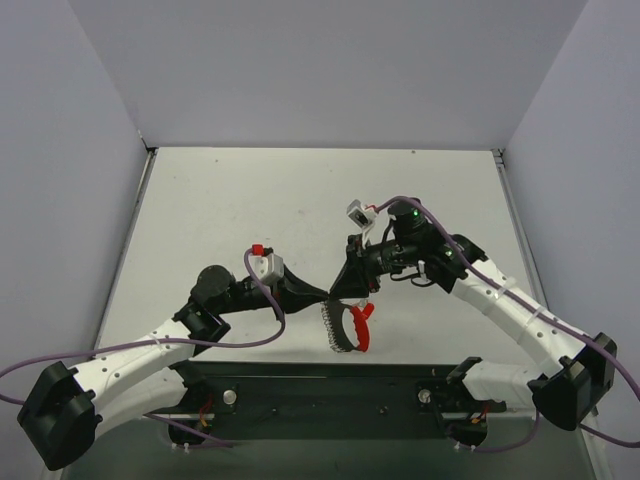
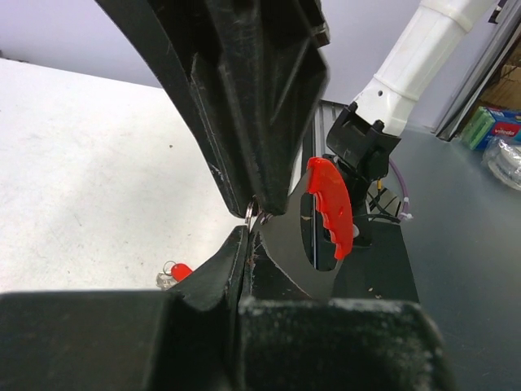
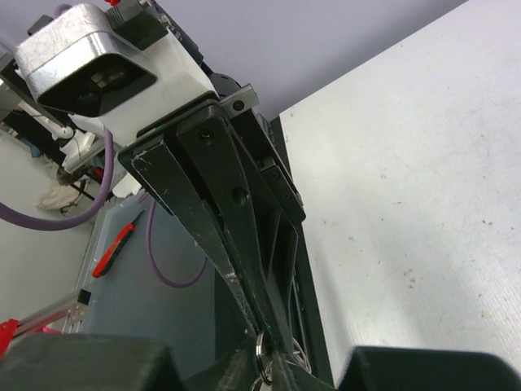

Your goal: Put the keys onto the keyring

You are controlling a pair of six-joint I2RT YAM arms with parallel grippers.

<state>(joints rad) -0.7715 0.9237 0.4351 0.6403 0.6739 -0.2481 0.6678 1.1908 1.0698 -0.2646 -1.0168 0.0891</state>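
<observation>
The keyring (image 1: 348, 326), a hoop with a red arc and a grey toothed part, hangs below the point where both grippers meet. In the left wrist view its red arc (image 2: 331, 205) and grey plate rise from my left gripper (image 2: 247, 241), which is shut on its edge. My right gripper (image 1: 347, 287) comes in from the opposite side, tip to tip, and is closing on a small silver wire ring (image 3: 260, 352) at the hoop's top. That ring also shows in the left wrist view (image 2: 248, 212). The key (image 2: 180, 271), red-headed, lies on the table below my left gripper, apart from both grippers.
The white table (image 1: 250, 200) stretches behind the grippers, walled on three sides. The black base rail (image 1: 330, 385) runs along the near edge, right under the hanging keyring. Purple cables loop off both arms.
</observation>
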